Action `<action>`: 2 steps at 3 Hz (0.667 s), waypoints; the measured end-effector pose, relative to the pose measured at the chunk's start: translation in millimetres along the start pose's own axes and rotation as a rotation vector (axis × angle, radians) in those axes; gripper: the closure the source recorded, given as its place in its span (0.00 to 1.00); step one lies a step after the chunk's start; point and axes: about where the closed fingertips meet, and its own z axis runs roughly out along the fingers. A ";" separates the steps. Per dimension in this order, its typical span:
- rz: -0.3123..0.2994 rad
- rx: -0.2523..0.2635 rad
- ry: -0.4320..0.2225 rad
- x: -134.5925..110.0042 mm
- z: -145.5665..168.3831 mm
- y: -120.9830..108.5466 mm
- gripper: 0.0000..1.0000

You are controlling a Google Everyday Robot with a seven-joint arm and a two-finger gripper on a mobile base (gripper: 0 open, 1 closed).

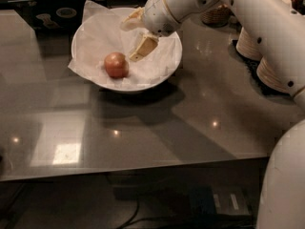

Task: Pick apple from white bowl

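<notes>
A small reddish-orange apple [116, 64] lies in the left half of the wide white bowl [164, 75], which is lined with crumpled white paper. My gripper [131, 38] hangs over the bowl, just right of and above the apple, with its two beige fingers spread apart: one finger [143, 47] points down toward the paper beside the apple, the other [132, 20] sits higher near the far rim. The gripper is open, empty, and not touching the apple. My white arm reaches in from the upper right.
The bowl stands on a dark glossy table [143, 128]. Stacks of beige paper bowls [264, 61] stand at the right edge. A black laptop [52, 13] sits behind the bowl at the far left. The table's front edge runs along the bottom.
</notes>
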 end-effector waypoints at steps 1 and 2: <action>0.010 -0.029 -0.001 2.6 12.4 2.1 0.38; 0.019 -0.051 0.001 5.5 23.3 2.9 0.38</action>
